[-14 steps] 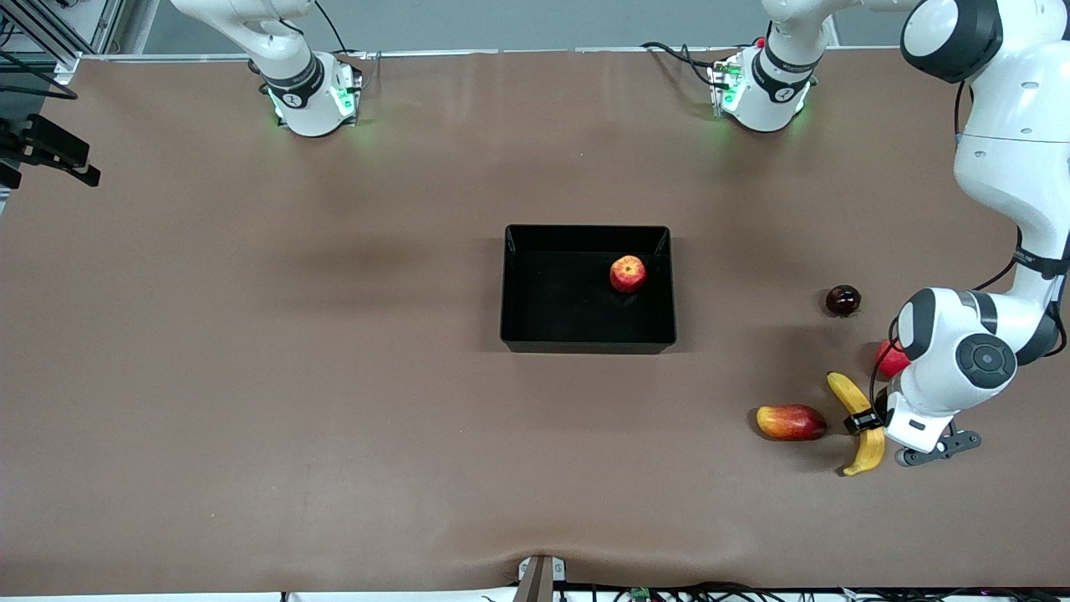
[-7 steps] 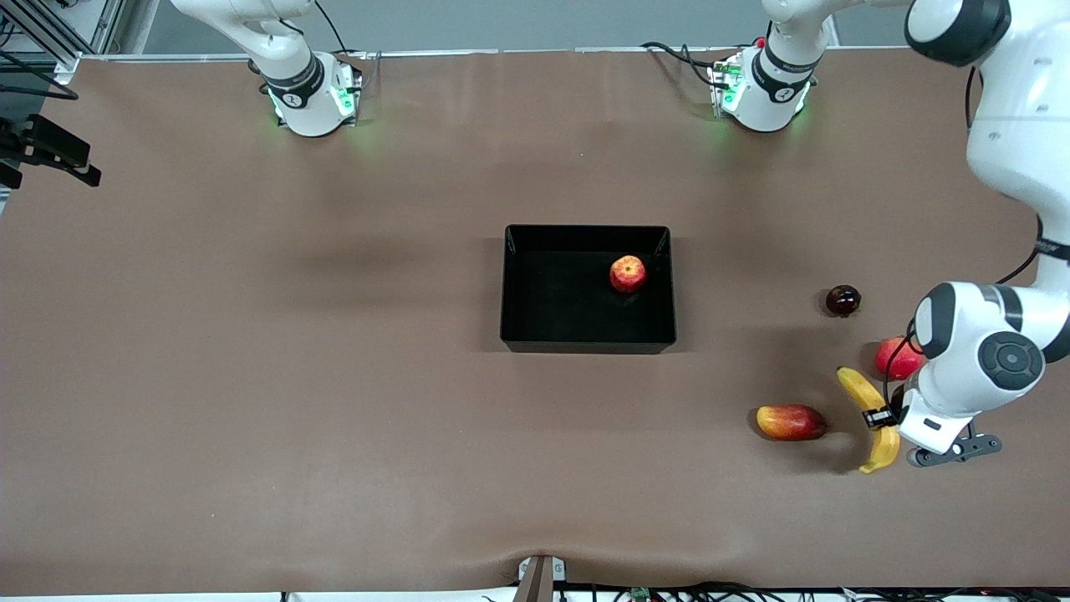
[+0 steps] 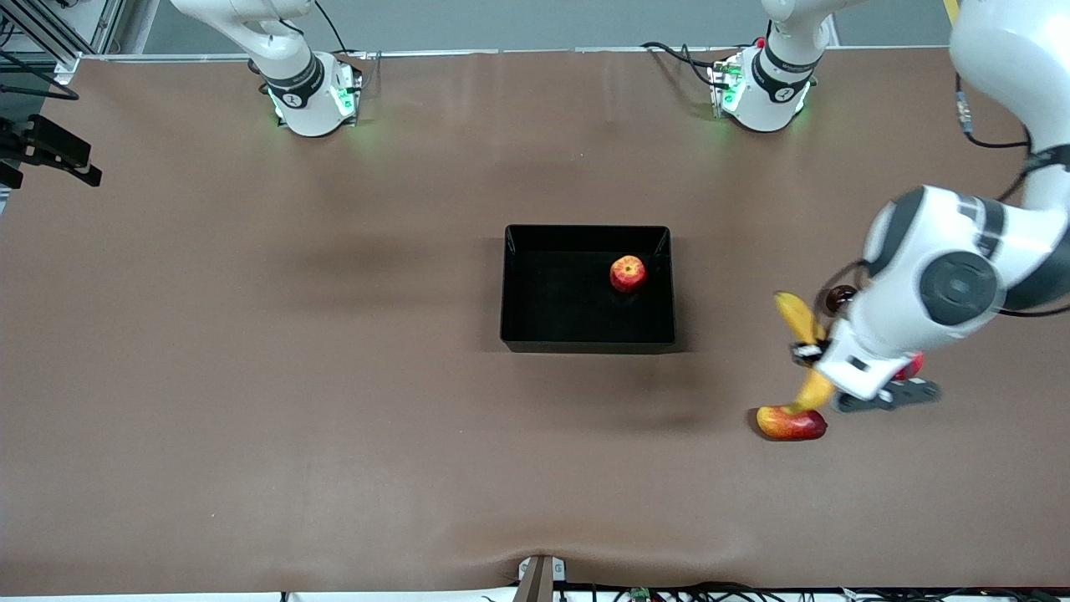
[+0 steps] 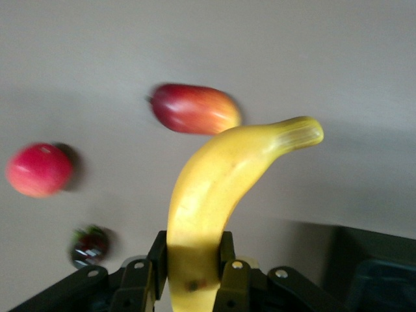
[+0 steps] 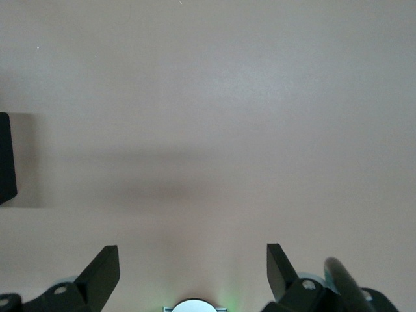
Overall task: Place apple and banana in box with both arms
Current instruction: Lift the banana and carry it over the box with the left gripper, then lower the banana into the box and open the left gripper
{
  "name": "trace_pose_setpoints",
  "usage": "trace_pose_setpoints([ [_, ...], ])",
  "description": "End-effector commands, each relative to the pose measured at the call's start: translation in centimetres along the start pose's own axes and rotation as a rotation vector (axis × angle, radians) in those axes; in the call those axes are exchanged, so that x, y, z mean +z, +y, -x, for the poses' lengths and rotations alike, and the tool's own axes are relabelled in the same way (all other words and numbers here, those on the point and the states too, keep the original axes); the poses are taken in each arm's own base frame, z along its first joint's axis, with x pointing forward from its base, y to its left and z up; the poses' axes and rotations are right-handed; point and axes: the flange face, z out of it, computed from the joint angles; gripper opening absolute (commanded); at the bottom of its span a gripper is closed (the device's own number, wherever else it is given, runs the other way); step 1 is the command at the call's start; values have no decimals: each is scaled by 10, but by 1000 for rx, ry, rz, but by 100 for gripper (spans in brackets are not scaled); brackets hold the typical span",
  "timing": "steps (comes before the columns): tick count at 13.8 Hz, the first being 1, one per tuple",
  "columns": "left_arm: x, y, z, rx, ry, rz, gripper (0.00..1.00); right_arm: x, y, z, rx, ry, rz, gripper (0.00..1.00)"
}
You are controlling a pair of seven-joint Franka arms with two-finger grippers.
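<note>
The small red and yellow apple (image 3: pixel 628 273) lies inside the black box (image 3: pixel 547 313), in the corner toward the left arm's end. My left gripper (image 3: pixel 809 354) is shut on the yellow banana (image 3: pixel 801 322) at its middle and holds it in the air over the table beside the red-yellow mango-like fruit (image 3: pixel 791 423). In the left wrist view the banana (image 4: pixel 221 182) rises from between the black fingers (image 4: pixel 158 250) of the left gripper (image 4: pixel 192 250). My right gripper (image 5: pixel 192 250) stands open over bare table, with nothing between its fingers.
A pink-red round fruit (image 4: pixel 39 169) and a small dark fruit (image 4: pixel 89 245) lie on the table by the left arm; in the front view the arm hides most of the pink-red one. One edge of the box (image 5: pixel 5 156) shows in the right wrist view.
My left gripper has closed on the banana, lifted it off the table and carried it up and toward the box. The right arm has not moved.
</note>
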Motion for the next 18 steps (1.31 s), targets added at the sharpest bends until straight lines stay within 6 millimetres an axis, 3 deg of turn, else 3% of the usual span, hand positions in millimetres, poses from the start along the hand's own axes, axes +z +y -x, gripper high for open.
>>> trace_pose_setpoints([
  [1, 2, 64, 35, -58, -25, 23, 0, 0, 3, 6, 14, -1, -15, 100],
  [4, 18, 151, 79, -62, -12, 40, 0, 0, 6, 7, 21, -4, -16, 100],
  [8, 59, 217, 104, -53, 27, 105, 0, 0, 6, 7, 21, -7, -16, 100],
  [10, 68, 254, 131, -67, 27, 137, 0, 0, 6, 7, 21, -7, -16, 100],
  [16, 85, 309, 193, -102, 28, 102, 0, 0, 8, 8, 26, -7, -16, 100],
  [18, 102, 318, 202, -91, 24, 77, 0, 0, 9, 8, 29, -7, -18, 100],
])
